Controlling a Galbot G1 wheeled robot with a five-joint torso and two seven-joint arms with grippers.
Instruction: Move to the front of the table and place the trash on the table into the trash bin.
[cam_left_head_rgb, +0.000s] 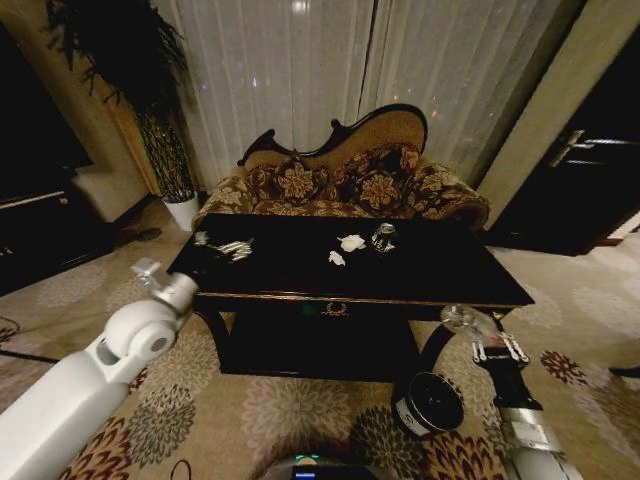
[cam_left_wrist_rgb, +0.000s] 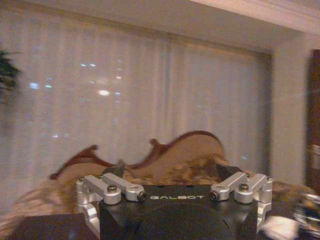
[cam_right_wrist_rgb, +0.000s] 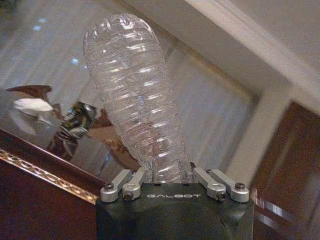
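We see the table (cam_left_head_rgb: 300, 262) as glossy dark wood with gold beaded trim. On it lie matt white paper wads (cam_left_head_rgb: 345, 248) and a shiny silvery piece (cam_left_head_rgb: 383, 237). At the table's corner, the clear ribbed plastic bottle (cam_right_wrist_rgb: 137, 105) glints, clamped by the right gripper (cam_right_wrist_rgb: 172, 181), matt black with metal links.

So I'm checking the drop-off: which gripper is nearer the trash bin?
Right. The right gripper, holding the bottle, is just beside the trash bin; the left gripper is across, by the table's other corner.
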